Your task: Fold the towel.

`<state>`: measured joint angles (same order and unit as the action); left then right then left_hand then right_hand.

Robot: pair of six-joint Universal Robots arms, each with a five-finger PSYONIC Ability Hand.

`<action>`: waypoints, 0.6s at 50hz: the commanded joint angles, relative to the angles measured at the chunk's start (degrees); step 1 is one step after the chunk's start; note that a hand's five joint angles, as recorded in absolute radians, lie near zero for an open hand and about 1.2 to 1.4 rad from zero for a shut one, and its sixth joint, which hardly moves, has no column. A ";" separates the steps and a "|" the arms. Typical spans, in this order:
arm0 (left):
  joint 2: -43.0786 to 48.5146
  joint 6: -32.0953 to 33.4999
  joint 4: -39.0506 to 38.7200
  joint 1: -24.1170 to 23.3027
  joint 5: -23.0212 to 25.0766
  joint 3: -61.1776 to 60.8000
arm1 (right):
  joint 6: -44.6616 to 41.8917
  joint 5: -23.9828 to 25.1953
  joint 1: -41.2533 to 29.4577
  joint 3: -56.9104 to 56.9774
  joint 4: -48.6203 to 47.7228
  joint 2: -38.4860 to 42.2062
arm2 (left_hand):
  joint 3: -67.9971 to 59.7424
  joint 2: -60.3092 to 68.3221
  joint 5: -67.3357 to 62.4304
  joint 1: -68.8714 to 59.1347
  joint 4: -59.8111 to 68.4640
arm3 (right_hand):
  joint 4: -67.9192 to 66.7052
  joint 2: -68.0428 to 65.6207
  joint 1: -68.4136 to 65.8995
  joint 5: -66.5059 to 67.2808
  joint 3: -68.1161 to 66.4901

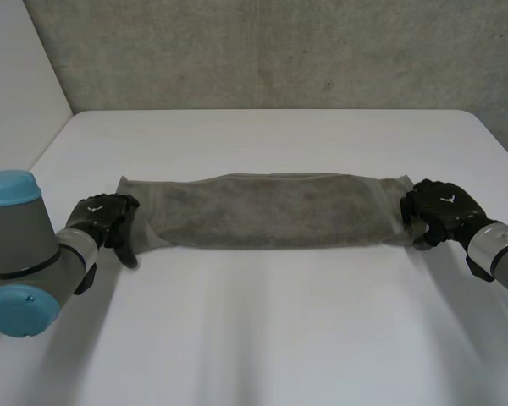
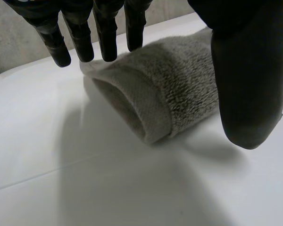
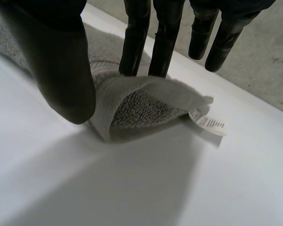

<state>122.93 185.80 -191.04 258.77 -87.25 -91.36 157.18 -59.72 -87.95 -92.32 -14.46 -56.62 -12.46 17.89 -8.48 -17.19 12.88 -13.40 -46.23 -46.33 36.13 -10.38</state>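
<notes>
A grey towel [image 1: 262, 211] lay across the middle of the white table [image 1: 262, 338], already doubled lengthwise into a long, narrow band, with the robot's two hands at its opposite ends. The left hand [image 1: 106, 218] hovered over the left end, its fingers [image 2: 106, 33] straight and spread and its thumb set apart. The folded edge rested on the table between them, unpinched. The right hand [image 1: 436, 211] was likewise spread at the right end. Two of its straight fingers [image 3: 134, 42] touched the folded corner near a small white label [image 3: 207, 122], and the thumb was close by but apparently not clamping. One lengthwise fold appeared done; the band seemingly remained to be folded end to end, and neither hand had a hold.
</notes>
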 commanded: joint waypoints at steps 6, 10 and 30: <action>3.80 0.00 -0.03 -0.02 -1.17 4.26 | -0.47 -0.30 0.59 0.48 -3.47 2.39 | 2.46 8.28 -7.68 -8.98 -2.88 | 3.40 -29.56 -29.46 29.67 0.38; 4.34 0.00 -0.03 -0.02 -2.66 5.23 | -0.56 -0.48 1.29 0.83 -3.74 2.04 | 2.46 15.70 -15.11 -16.40 -2.88 | 3.40 -33.77 -33.67 33.87 0.38; 3.28 -0.09 0.05 -2.66 -2.93 3.29 | -4.25 -0.31 2.79 2.41 -2.24 -0.16 | 2.46 33.54 -32.94 -34.24 -2.88 | 3.40 -33.77 -33.67 33.87 0.38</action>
<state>126.44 185.72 -190.95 257.86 -90.22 -87.34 153.57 -60.26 -84.86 -90.08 -17.03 -56.78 -12.46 47.73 -37.00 -46.78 12.88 -13.40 -73.45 -73.06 65.33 -10.38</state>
